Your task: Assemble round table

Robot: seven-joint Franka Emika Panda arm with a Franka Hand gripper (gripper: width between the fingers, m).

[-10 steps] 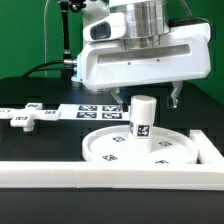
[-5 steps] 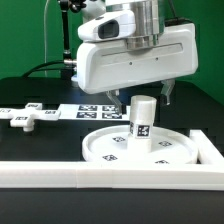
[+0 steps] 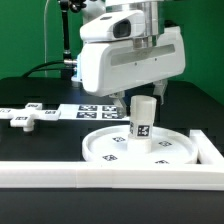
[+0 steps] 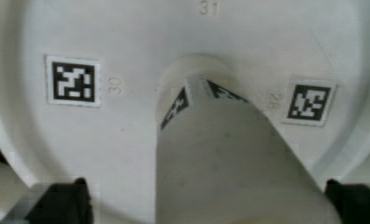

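With the post (image 3: 142, 122) standing upright on the disc (image 3: 105, 150), the open gripper (image 3: 140, 96) straddles its top without touching, so the step seems to be grasping the post: next it must lower slightly and close squarely.

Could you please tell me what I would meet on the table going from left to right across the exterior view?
cross-shaped piece → marker board → post → border bar at the far right.
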